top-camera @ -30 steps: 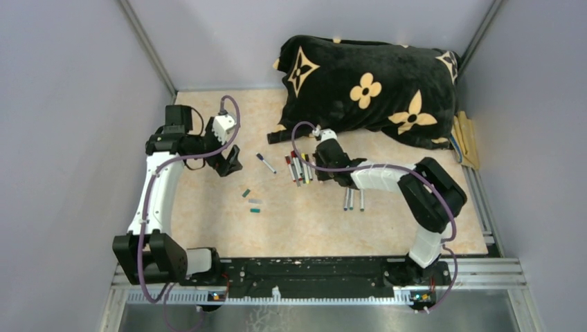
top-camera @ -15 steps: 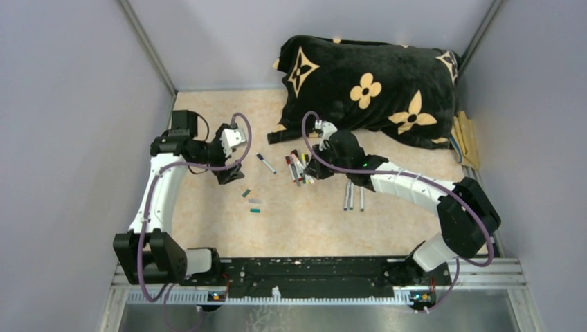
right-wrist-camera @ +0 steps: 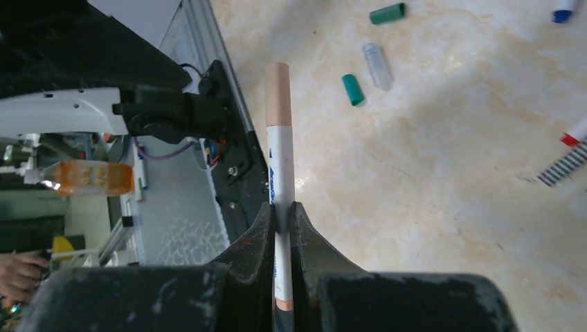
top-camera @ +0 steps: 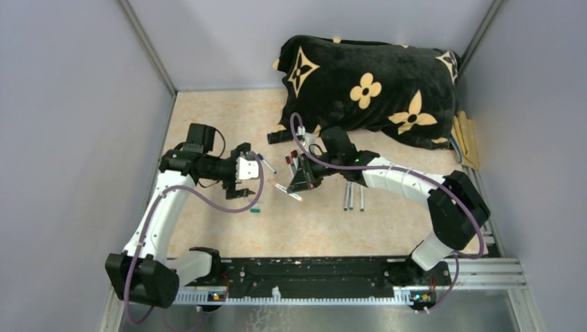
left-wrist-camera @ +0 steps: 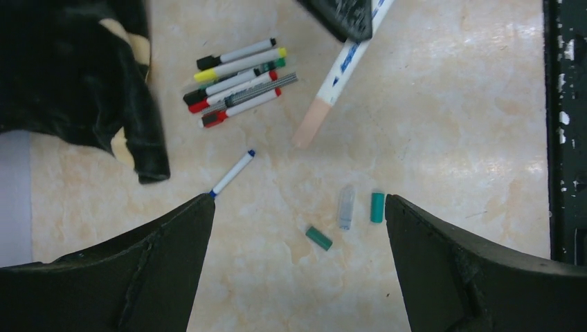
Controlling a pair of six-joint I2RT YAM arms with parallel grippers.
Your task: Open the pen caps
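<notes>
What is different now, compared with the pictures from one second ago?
The right gripper, shut on a peach-capped pen, carried it left, away from the pen cluster. The open left gripper moved right, over the loose caps, towards it. Cluster, caps and pillow stayed in place.

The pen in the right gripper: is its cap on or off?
On: the peach cap covers the end of the pen in the right gripper.
</notes>
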